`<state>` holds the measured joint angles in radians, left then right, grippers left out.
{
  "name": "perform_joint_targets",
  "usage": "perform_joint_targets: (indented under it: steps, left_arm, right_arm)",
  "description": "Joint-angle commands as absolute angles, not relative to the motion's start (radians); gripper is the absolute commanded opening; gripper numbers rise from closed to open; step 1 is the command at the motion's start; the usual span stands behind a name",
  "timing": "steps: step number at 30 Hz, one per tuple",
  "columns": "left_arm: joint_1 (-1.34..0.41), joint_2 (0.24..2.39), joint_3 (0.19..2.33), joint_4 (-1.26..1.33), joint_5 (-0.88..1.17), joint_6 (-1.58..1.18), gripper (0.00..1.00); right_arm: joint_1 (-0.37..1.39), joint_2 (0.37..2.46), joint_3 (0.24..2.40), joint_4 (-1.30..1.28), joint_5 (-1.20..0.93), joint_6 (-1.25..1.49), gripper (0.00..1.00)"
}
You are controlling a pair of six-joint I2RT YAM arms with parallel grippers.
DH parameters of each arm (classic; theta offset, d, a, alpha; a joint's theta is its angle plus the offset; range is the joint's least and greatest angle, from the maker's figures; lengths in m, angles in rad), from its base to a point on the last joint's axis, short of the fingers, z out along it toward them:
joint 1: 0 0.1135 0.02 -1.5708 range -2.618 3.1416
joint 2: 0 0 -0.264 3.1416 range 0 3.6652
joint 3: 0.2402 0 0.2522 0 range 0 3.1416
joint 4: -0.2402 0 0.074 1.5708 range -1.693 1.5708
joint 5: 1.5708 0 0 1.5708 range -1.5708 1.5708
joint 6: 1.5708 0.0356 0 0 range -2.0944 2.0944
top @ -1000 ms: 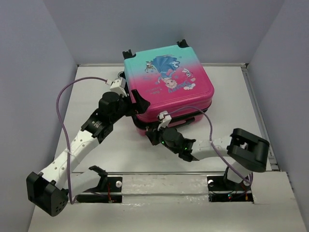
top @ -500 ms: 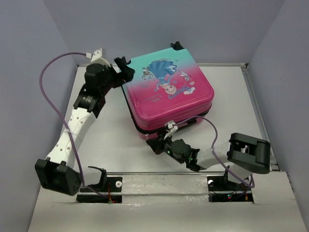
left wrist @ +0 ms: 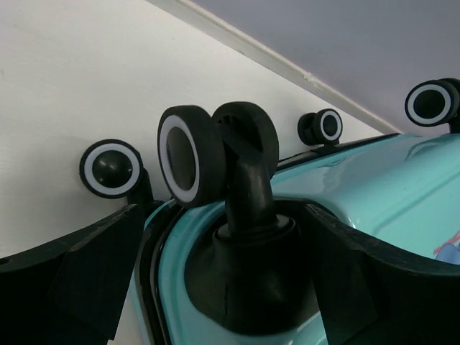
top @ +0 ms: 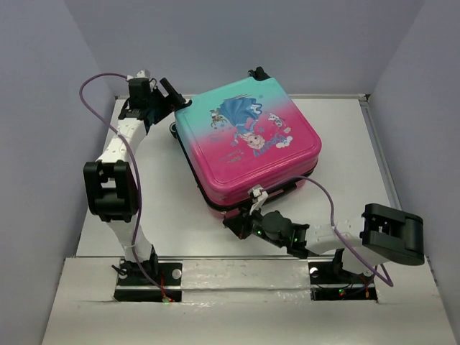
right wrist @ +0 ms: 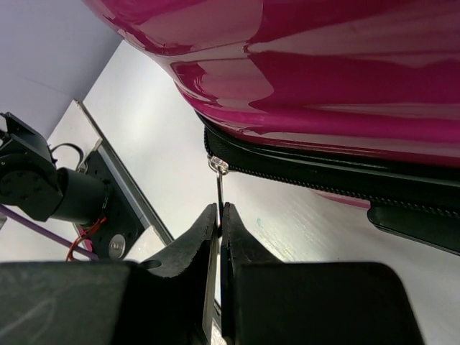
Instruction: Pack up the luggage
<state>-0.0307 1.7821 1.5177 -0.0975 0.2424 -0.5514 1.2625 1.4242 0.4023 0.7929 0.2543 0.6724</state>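
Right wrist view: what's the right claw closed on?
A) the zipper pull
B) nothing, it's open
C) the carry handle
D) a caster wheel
A: the right claw is shut, pinching the thin metal zipper pull that hangs from the edge of the pink luggage.

Wore white shells between blocky black joints on the left arm (top: 122, 141) and right arm (top: 327, 237). Trailed a looping purple cable (top: 90, 77) apiece, tipped with a white plug. Stood on black bases (top: 338, 276) with red wiring.
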Motion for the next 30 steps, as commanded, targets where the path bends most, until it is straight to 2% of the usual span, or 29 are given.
perform_joint_targets:
  steps: [1,10,19,23,24,26,27,29,30]
  left_arm:
    - [-0.028,1.822,1.646,-0.051,0.350,-0.607,0.99]
    - [-0.029,2.018,1.819,-0.018,0.391,-0.715,0.99]
    - [-0.029,2.052,1.799,0.098,0.423,-0.813,0.99]
    - [-0.031,2.031,1.744,0.172,0.430,-0.861,0.88]
    - [-0.029,2.031,1.737,0.178,0.433,-0.862,0.70]
    - [-0.028,2.029,1.729,0.198,0.442,-0.865,0.48]
    - [-0.028,2.028,1.720,0.205,0.449,-0.868,0.26]
    - [-0.023,2.011,1.698,0.238,0.469,-0.871,0.06]
    - [-0.009,1.994,1.648,0.253,0.465,-0.874,0.06]
  right_arm:
    - [1.319,1.431,0.406,0.657,0.084,0.667,0.07]
    - [1.319,1.440,0.362,0.701,0.083,0.696,0.07]
    - [1.319,1.404,0.356,0.672,0.129,0.690,0.07]
    - [1.319,1.407,0.357,0.667,0.133,0.696,0.07]
    - [1.319,1.407,0.357,0.666,0.140,0.701,0.07]
    - [1.319,1.401,0.362,0.651,0.152,0.701,0.07]
    - [1.319,1.391,0.364,0.643,0.159,0.700,0.07]
    - [1.319,1.382,0.377,0.617,0.182,0.693,0.07]
    - [1.289,1.368,0.380,0.611,0.183,0.695,0.07]
